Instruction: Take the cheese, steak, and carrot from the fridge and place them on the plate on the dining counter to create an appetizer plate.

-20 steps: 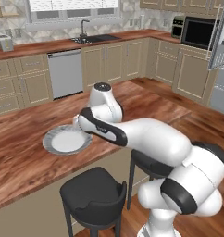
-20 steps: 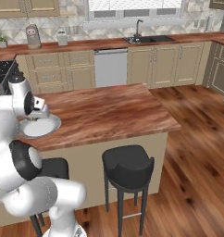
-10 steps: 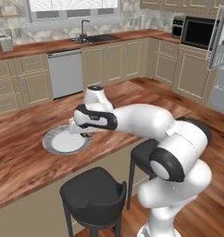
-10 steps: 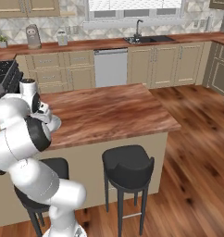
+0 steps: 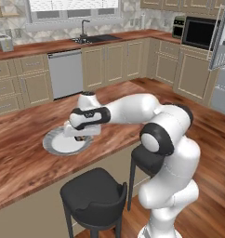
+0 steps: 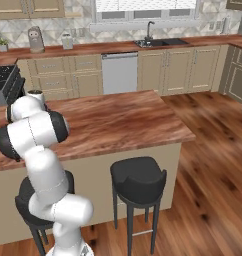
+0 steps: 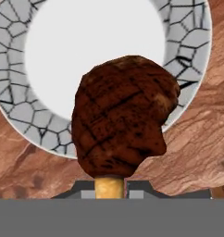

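Brown-red, crosshatched slab of steak [image 7: 121, 115] sits clamped in the two-finger gripper [image 5: 80, 138], jaws pinched tight on it w/ a pale yellowish bit showing at its base, prob. part of the meat model; can't tell more. Hand is turned face-down over the round grey-white plate w/ cracked-mosaic silvery rim [image 7: 21, 111], so the meat hangs above the plate's near rim and partly over its bare white centre: looks like a drop-off pose, held low so it won't bounce or roll once let go. Plate lies on the glossy reddish-brown wood-grain dining counter [image 5: 21, 158], near the stool side, w/ two black stools [image 5: 93, 193] tucked under the edge. In the left base view the white arm reaches across from lower right, wrist over the plate's right part. From the right base view the arm's bulk covers the plate. No cheese or carrot seen on the plate's visible part. Judged: steak step nearly done, release pending. Brands/labels/writing: none legible anywhere, incl. on the arm.
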{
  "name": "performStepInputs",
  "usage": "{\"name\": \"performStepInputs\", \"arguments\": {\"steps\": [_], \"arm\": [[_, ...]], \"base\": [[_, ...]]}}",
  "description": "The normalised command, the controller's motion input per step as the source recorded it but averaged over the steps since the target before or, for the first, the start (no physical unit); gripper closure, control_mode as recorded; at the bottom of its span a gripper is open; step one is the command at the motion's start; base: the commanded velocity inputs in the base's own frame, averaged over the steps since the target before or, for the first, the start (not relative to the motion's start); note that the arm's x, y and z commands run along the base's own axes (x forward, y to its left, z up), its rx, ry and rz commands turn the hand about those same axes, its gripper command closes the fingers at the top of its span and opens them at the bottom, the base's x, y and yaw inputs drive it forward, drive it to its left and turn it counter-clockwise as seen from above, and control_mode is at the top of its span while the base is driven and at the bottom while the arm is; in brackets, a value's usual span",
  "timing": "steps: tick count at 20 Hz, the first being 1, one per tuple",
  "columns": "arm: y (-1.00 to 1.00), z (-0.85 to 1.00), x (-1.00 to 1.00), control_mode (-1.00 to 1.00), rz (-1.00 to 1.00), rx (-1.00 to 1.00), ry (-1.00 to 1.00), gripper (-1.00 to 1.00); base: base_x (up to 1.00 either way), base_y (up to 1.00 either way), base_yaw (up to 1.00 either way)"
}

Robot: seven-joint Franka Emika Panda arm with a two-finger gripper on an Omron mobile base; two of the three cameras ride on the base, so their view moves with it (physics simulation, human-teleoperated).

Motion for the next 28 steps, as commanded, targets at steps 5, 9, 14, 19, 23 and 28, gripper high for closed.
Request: {"name": "performStepInputs", "arguments": {"steps": [5, 9, 14, 19, 23, 28], "arm": [[0.39, -0.42, 0.42, -1.0, 0.0, -0.02, 0.0, 1.0], [0.11, -0.22, 0.43, -1.0, 0.0, 0.0, 0.0, 1.0], [0.0, -0.14, 0.43, -1.0, 0.0, 0.0, 0.0, 1.0], [0.0, -0.27, 0.36, -1.0, 0.0, 0.0, 0.0, 1.0], [0.0, -0.39, 0.36, -1.0, 0.0, 0.0, 0.0, -1.0], [0.0, -0.5, 0.4, -1.0, 0.0, 0.0, 0.0, -1.0]], "base": [[0.0, 0.0, 0.0], [0.0, 0.0, 0.0], [0.0, 0.0, 0.0], [0.0, 0.0, 0.0], [0.0, 0.0, 0.0], [0.0, 0.0, 0.0]]}}
